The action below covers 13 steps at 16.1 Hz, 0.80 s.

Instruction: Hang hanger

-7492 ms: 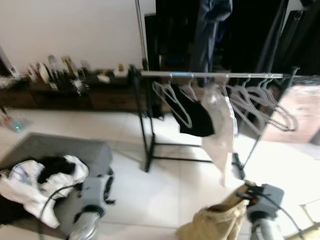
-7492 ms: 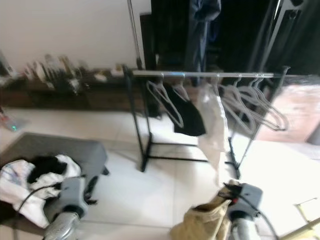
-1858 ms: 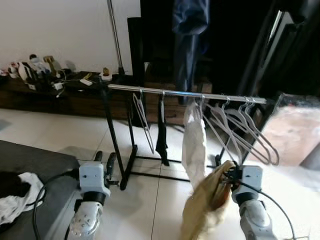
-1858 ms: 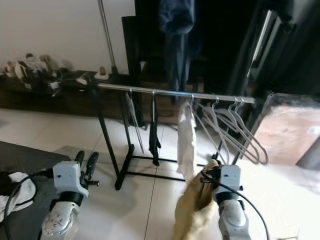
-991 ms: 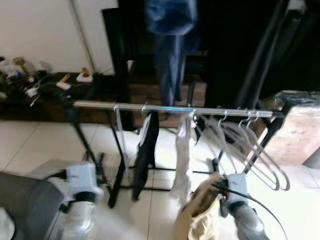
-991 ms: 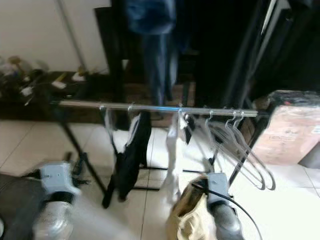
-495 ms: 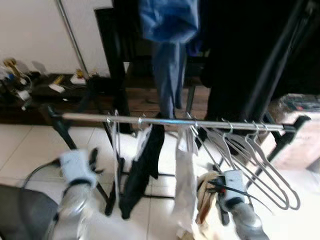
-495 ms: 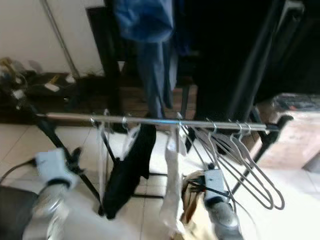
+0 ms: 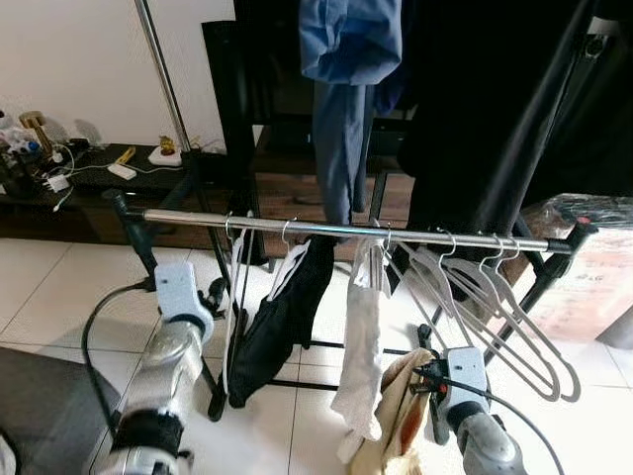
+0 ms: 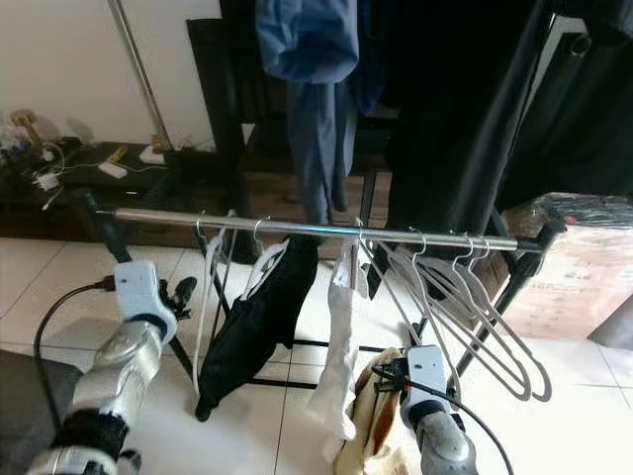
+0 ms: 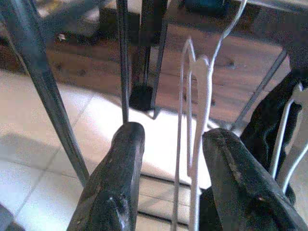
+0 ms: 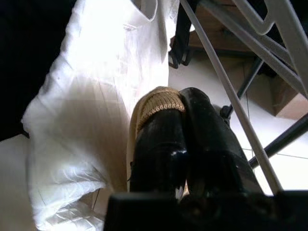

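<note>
Look at the left eye view: your silver clothes rail [image 9: 326, 230] holds a black garment [image 9: 282, 322], a white shirt [image 9: 361, 366] and empty white plastic hangers [image 9: 504, 307]. Your right gripper [image 9: 427, 381] sits low beside the white shirt, with the tan knitted garment [image 9: 396, 426] hanging from it.

In the left wrist view, your left gripper [image 11: 168, 159] has its fingers apart, near a thin white hanger [image 11: 199, 125].

In the right wrist view, the black fingers [image 12: 161, 144] are squeezed together on the tan cloth's ribbed edge.
</note>
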{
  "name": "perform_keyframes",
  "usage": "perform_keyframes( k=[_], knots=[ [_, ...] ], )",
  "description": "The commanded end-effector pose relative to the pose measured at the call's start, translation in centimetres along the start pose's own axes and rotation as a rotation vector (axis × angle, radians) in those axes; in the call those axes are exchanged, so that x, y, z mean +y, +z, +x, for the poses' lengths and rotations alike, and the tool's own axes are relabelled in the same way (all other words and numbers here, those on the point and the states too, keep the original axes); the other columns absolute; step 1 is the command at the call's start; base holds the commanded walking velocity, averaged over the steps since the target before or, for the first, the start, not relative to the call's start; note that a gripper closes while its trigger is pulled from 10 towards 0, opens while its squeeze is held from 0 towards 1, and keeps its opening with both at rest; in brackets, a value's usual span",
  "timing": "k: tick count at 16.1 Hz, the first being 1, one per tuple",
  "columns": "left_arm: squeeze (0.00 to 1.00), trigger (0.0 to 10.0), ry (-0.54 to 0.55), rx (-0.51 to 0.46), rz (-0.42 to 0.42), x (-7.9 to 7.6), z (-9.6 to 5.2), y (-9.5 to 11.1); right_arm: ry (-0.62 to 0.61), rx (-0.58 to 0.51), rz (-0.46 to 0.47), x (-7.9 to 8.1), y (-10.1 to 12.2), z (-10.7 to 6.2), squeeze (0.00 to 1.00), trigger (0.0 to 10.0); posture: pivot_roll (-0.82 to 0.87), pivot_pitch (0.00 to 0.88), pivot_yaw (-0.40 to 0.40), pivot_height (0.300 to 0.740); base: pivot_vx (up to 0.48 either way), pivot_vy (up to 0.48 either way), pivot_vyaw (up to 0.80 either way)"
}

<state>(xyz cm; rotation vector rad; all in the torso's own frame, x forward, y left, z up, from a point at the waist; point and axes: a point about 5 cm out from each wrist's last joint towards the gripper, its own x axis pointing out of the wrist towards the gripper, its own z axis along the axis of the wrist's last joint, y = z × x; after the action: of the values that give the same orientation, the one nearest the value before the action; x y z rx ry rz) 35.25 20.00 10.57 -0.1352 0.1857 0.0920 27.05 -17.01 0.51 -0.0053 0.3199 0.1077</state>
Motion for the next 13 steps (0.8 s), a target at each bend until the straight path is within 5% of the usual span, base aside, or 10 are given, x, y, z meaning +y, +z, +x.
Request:
perform_keyframes(
  k=[1,11,12,13],
  knots=[
    [0.0,10.0,-0.008,0.057,-0.017,-0.1,0.2,-0.8,0.009,-0.025,-0.003,0.1,0.6,0.0,0.0,10.0,-0.05,0.126,-0.036,0.74,0.0,0.0,0.0],
    [0.0,10.0,-0.039,0.062,0.013,-0.9,2.1,1.2,0.009,-0.138,0.043,1.1,1.9,-2.8,0.0,10.0,-0.08,0.279,-0.01,0.74,0.0,0.0,0.0],
    [0.0,4.3,-0.036,0.051,0.015,-1.0,2.2,1.5,0.01,-0.14,0.044,1.2,2.0,-3.0,0.0,10.0,-0.08,0.288,-0.009,0.74,0.0,0.0,0.0],
    [0.0,0.0,-0.036,0.032,0.011,-1.1,2.3,2.1,0.009,-0.142,0.048,1.3,2.2,-3.4,0.0,10.0,-0.09,0.299,-0.008,0.74,0.0,0.0,0.0]
  ],
)
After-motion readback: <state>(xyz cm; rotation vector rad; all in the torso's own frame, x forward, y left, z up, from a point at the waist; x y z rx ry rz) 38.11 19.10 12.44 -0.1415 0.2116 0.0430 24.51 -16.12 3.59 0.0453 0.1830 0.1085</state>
